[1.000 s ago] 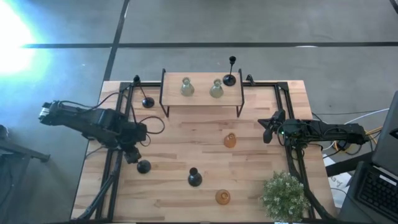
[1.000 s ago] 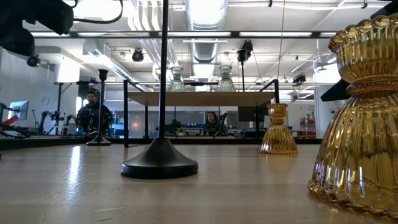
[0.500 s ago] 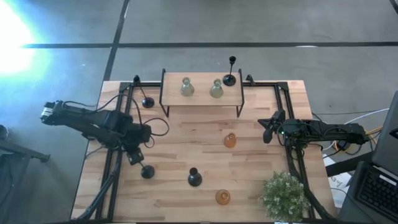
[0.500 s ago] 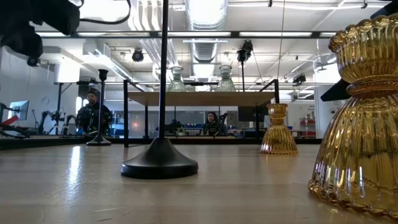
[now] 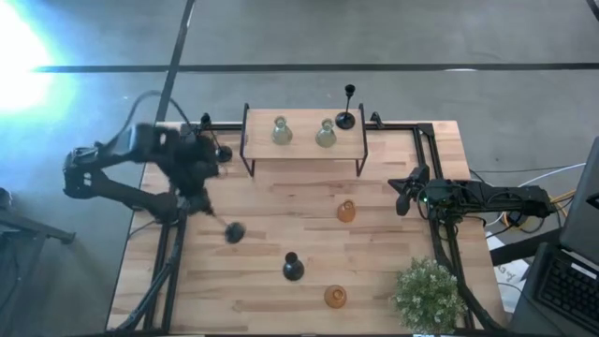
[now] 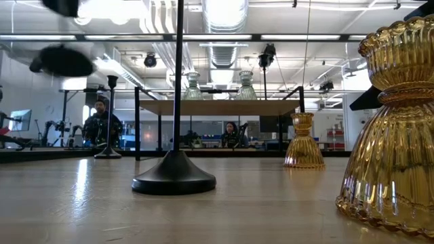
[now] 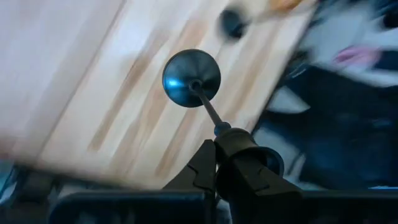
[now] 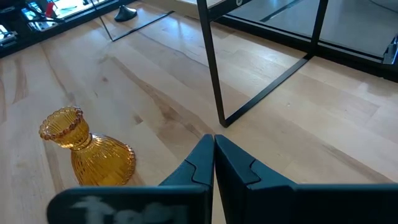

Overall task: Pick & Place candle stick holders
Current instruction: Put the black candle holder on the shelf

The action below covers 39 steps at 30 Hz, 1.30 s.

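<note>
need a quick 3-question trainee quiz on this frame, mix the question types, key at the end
1. True or false: the left gripper is shut on a black candle stick holder, held off the table.
2. How many holders stand on top of the raised shelf?
A. one
B. two
C. three
3. Fill in: the right gripper rests near the table's right edge, and in its wrist view its fingers are ____.

Key
1. True: the left wrist view shows the thin stem clamped, round base hanging clear of the wood.
2. C: two pale-green glass holders and one black holder.
3. Shut, holding nothing; an amber holder stands ahead of it.
</note>
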Each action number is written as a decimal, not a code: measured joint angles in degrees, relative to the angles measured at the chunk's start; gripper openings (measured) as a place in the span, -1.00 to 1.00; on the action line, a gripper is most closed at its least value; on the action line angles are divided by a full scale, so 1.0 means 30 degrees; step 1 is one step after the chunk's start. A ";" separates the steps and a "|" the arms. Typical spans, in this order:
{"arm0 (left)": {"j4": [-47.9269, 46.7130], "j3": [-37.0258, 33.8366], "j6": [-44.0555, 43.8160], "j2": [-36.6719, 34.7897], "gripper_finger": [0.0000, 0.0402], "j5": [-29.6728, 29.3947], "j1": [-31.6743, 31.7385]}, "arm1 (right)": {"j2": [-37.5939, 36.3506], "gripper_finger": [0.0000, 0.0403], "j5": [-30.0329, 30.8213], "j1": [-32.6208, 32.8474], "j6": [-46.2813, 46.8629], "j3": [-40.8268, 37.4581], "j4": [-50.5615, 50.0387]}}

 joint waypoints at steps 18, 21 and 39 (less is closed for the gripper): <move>-0.0069 0.8358 0.9347 0.8474 -0.92 0.3093 0.5896 | 0.0000 -0.96 -0.0004 0.0006 0.0000 0.0000 0.0000; -0.0089 0.8231 0.9874 0.8686 -0.92 0.2167 0.5903 | 0.0000 -0.96 -0.0004 -0.0001 0.0000 0.0000 0.0000; -0.0081 0.8184 1.1486 0.8767 -0.92 0.0369 0.5984 | 0.0007 -0.96 0.0493 -0.0001 -0.0222 0.0000 0.0050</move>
